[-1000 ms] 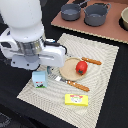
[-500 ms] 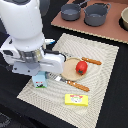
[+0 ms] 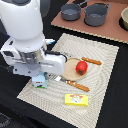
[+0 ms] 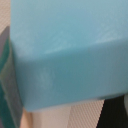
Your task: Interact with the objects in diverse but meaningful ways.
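In the exterior view, a white robot arm is seen filling the exterior view's left, bent low over a pale woven placemat on a dark table. The gripper is hidden beneath the arm's bulky wrist, directly above a milk carton with a light blue top and light blue sides with a green strip at the bottom, which stands upright on the mat. Whether the jaws are parted or closed on the carton cannot be told from this view. A round tan plate is placed just beside the arm, and a red tomato rests on it. One orange-handled piece of cutlery lies beyond the plate, and another lies on the near side of it. A flat yellow box is laid near the mat's front edge, well apart from the carton. Two grey pots are set on a brown board at the back.

In the wrist view, almost the whole picture is taken up by the carton's blurred light blue top, seen very close. A green strip is visible at one side, and a little of the placemat below. A finger can be made out at the left edge, against the carton's side.
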